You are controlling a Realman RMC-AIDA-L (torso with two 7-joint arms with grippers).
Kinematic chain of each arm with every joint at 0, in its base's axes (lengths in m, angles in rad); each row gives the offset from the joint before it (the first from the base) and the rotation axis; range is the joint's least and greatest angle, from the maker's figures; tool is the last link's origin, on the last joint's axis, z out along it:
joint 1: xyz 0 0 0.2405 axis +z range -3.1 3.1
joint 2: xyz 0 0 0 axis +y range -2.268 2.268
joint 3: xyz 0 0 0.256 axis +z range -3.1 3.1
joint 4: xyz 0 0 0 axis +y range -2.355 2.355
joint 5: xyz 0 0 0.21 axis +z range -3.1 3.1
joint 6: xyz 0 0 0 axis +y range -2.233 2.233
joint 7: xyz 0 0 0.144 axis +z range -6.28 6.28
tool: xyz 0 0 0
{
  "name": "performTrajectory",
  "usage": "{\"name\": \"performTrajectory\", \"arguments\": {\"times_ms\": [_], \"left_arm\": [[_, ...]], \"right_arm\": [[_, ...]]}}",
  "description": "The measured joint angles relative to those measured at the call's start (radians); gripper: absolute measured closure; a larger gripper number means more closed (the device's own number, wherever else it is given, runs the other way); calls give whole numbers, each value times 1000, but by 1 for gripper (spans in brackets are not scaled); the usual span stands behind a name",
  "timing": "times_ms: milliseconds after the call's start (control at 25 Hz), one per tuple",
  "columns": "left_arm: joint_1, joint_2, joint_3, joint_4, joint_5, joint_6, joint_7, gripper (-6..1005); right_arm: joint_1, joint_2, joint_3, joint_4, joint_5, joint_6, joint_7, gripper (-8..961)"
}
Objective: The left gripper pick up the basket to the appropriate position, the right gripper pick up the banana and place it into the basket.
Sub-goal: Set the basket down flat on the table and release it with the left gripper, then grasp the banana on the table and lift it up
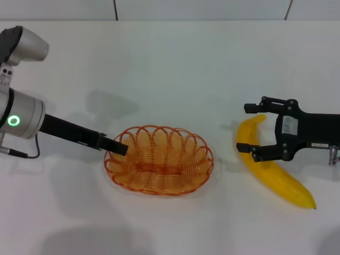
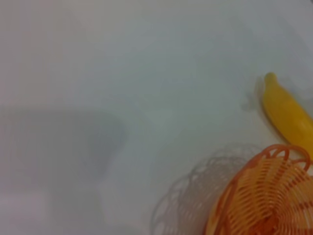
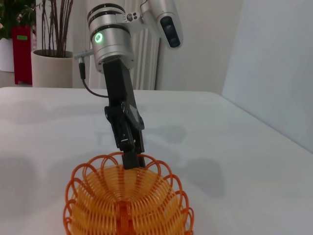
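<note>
Banana [image 1: 273, 172]: lower right of head view, flat on worktop [image 1: 170, 64]. Right hand [image 1: 249, 127] open, fingers above its upper end. Smooth, firm, curved (may roll); grip mid-body. Left hand [image 1: 118, 147] opening at basket [image 1: 159, 159] rim, centre frame; basket light, springy.

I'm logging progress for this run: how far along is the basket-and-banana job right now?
Nothing looks finished. In hand: the left gripper is at the rim of the basket, which sits on the table; the right gripper is open above the banana, which lies on the table. Left: lifting the banana and placing it in the empty basket.
</note>
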Motion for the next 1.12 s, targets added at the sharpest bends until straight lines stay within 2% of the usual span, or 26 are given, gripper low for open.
{"name": "performTrajectory", "arguments": {"times_ms": [160,320,480,600,640,800,920,1120], "left_arm": [[15,0,-5,23,0,0,3,583],[62,0,1,139,-33,9,27,512],[146,0,10,279,-136,83,114,442],[230,5,-1,351,-258,165,262,389],[257,7,-9,359,-304,189,321,343],[367,14,-61,355,-448,238,558,158],[421,22,-98,333,-458,249,655,134],[445,46,-103,215,-413,252,843,134]], "right_arm": [[-6,0,0,0,0,0,0,59],[-8,-1,3,-1,0,0,1,59],[-16,-2,31,0,0,0,0,59],[-25,-2,68,0,0,-2,-3,59],[-28,-2,78,-1,0,-2,-4,59],[-37,-2,122,-1,0,-3,-4,59],[-47,0,156,0,1,-18,1,59],[-68,0,196,-3,1,-51,37,59]]}}
